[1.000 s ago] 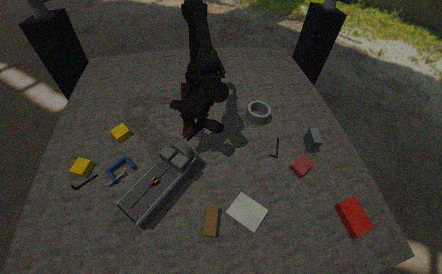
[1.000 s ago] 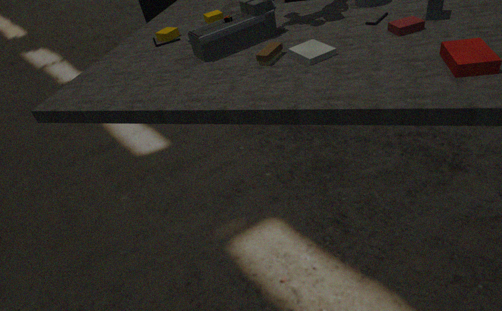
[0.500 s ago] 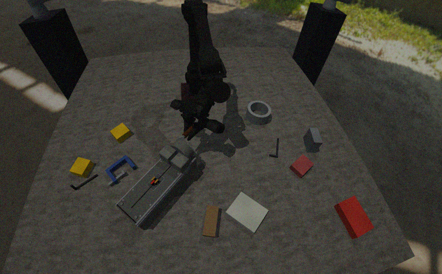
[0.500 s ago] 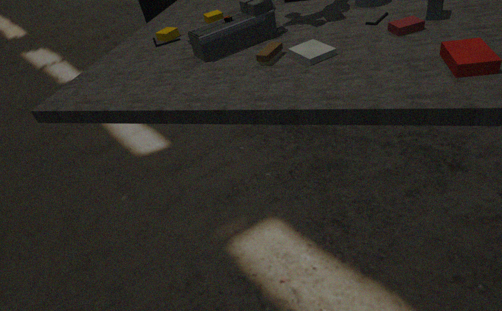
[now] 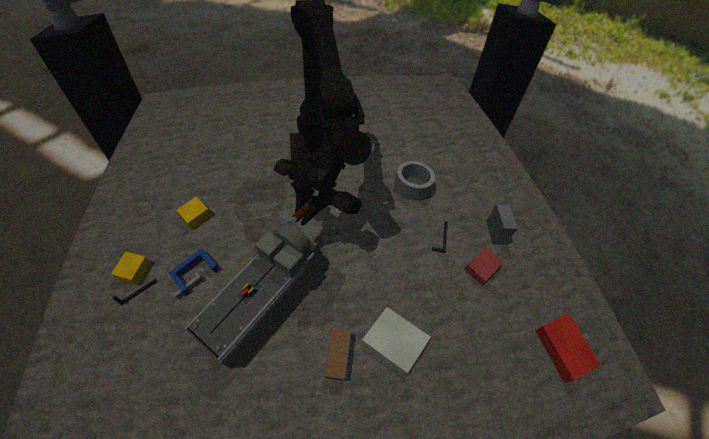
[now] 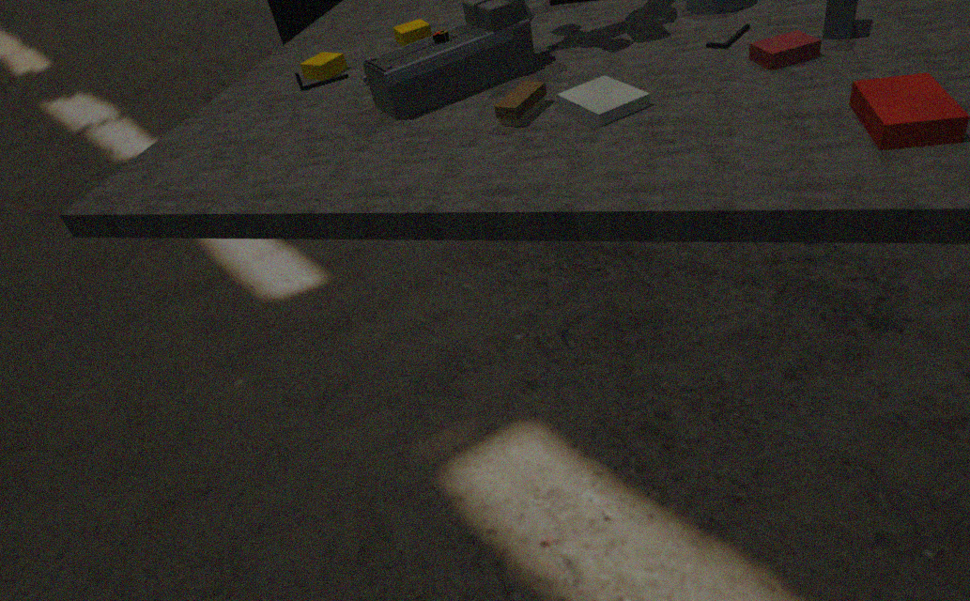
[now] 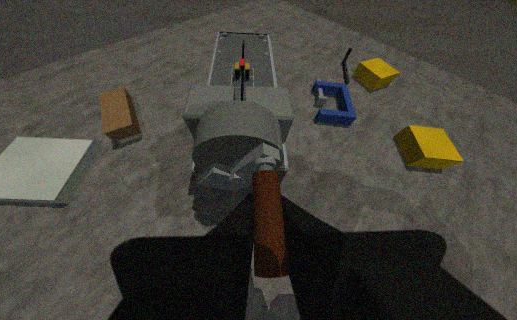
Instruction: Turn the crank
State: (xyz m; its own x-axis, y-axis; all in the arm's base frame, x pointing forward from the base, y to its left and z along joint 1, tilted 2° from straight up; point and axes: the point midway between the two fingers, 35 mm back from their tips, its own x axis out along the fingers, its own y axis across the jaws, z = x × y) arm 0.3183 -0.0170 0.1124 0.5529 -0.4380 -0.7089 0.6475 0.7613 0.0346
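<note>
The grey crank machine (image 5: pixel 261 272) (image 6: pixel 458 74) (image 7: pixel 224 56) lies diagonally on the table, its round-backed housing (image 5: pixel 289 258) (image 7: pixel 239 117) facing the arm. My gripper (image 5: pixel 303 210) (image 7: pixel 263 198) is shut on the red-brown crank handle (image 7: pixel 268 200), at the housing's crank end. The red pointer (image 5: pixel 245 293) (image 7: pixel 242 62) sits on the slotted deck beside the brass zero marks (image 5: pixel 248 285) (image 7: pixel 246 66). In the wrist view its red tip shows slightly beyond the marks, on the side away from the housing. The fingers hide part of the handle; the gripper is outside the exterior view.
Two yellow blocks (image 5: pixel 193 211) (image 5: pixel 130 267) and a blue bracket (image 5: pixel 187 268) (image 7: pixel 346 102) lie left of the machine in the top view. A brown block (image 5: pixel 339 354), a white slab (image 5: pixel 397 339), a grey ring (image 5: pixel 416 188) and red blocks (image 5: pixel 568 347) (image 5: pixel 483 265) lie to its right.
</note>
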